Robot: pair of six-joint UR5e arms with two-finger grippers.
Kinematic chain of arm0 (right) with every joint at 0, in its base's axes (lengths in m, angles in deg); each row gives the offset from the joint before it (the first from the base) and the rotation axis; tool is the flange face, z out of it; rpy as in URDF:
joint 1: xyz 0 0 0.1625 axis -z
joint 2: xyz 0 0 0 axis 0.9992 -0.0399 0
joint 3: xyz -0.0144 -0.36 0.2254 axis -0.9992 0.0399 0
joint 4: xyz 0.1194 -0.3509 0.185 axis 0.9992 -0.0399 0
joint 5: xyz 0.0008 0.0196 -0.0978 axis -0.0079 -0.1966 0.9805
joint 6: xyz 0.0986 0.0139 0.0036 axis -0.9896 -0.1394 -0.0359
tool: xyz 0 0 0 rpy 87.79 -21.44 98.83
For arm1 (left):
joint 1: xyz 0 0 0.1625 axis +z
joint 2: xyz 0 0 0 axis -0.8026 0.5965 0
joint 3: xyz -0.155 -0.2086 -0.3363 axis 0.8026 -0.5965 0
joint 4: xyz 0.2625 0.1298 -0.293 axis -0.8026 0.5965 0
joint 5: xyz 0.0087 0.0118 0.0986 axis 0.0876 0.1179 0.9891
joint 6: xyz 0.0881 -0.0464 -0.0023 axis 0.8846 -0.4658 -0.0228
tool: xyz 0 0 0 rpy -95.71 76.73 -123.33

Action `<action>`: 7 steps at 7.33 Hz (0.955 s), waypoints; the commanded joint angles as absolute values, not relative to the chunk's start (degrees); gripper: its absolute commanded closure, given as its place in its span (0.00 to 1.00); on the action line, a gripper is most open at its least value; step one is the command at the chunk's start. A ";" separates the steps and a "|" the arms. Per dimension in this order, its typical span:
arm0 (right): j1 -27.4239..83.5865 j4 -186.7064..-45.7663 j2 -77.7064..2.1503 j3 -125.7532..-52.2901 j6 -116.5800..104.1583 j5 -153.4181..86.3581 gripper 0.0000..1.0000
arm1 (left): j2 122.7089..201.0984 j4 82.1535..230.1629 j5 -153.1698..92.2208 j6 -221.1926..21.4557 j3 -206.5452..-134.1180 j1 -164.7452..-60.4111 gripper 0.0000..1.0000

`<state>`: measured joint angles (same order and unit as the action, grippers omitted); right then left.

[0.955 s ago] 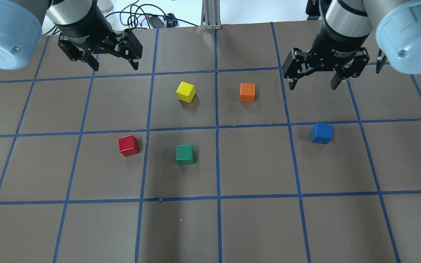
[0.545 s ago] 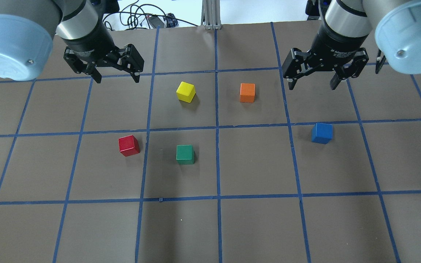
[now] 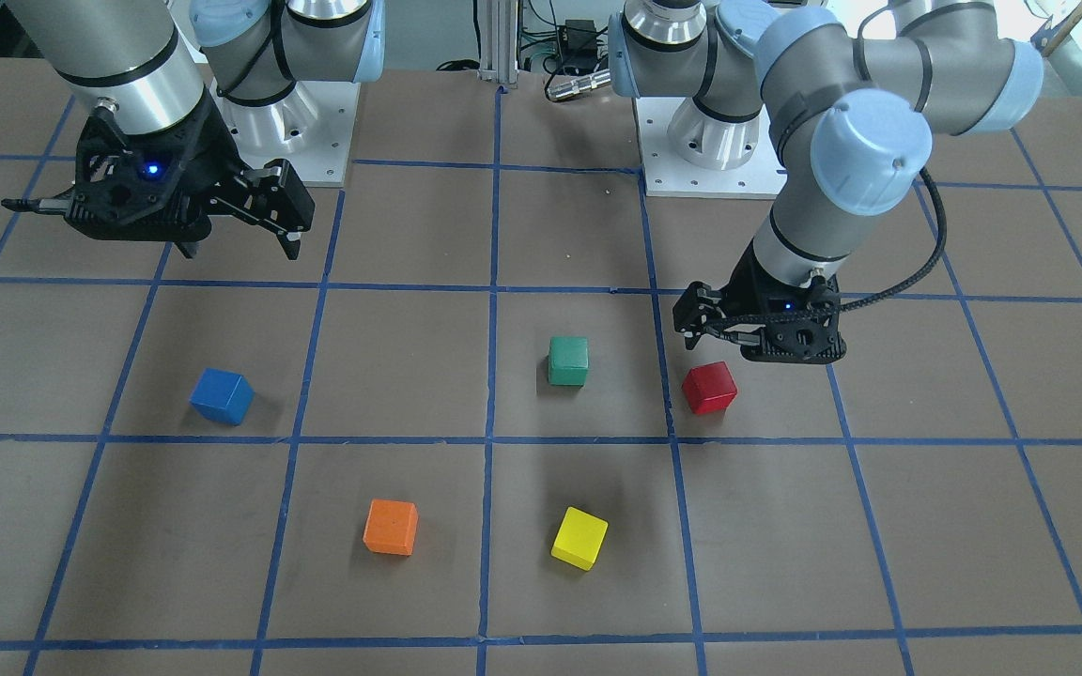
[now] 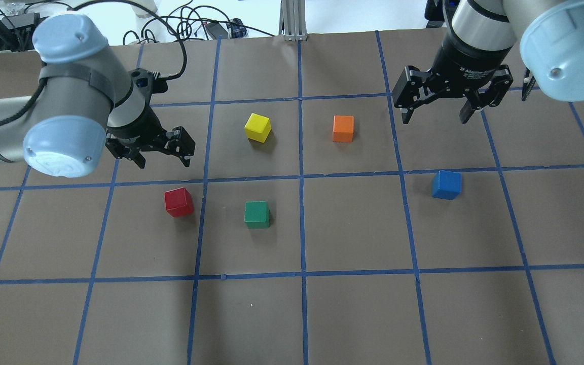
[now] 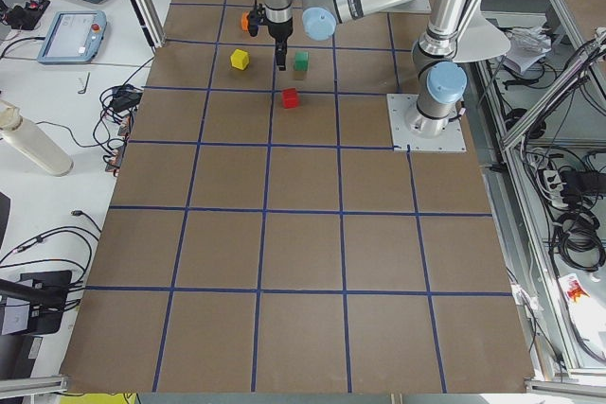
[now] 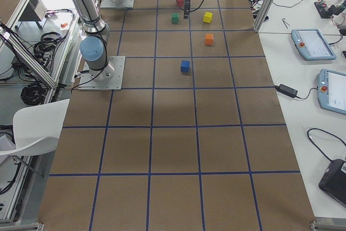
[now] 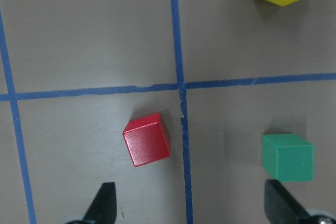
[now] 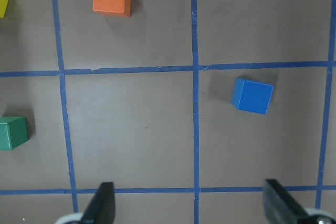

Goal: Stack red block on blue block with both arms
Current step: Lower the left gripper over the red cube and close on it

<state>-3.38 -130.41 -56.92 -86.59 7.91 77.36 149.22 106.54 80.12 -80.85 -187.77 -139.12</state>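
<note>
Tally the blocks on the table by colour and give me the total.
red block: 1
blue block: 1
green block: 1
yellow block: 1
orange block: 1
Total: 5

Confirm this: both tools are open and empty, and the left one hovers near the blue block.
Wrong block. The overhead view shows the left tool hovering near the red block, not the blue block. Both are open and empty.
</note>
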 commanded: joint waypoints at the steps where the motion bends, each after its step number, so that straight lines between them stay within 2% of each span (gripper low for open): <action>1: -3.34 -130.37 -56.92 -86.64 7.92 77.38 0.00 | 152.40 96.07 80.09 -80.74 -194.74 -137.58 0.00; 7: -3.43 -130.02 -57.18 -86.99 7.92 77.47 0.00 | 157.60 92.36 80.18 -81.27 -198.36 -137.58 0.00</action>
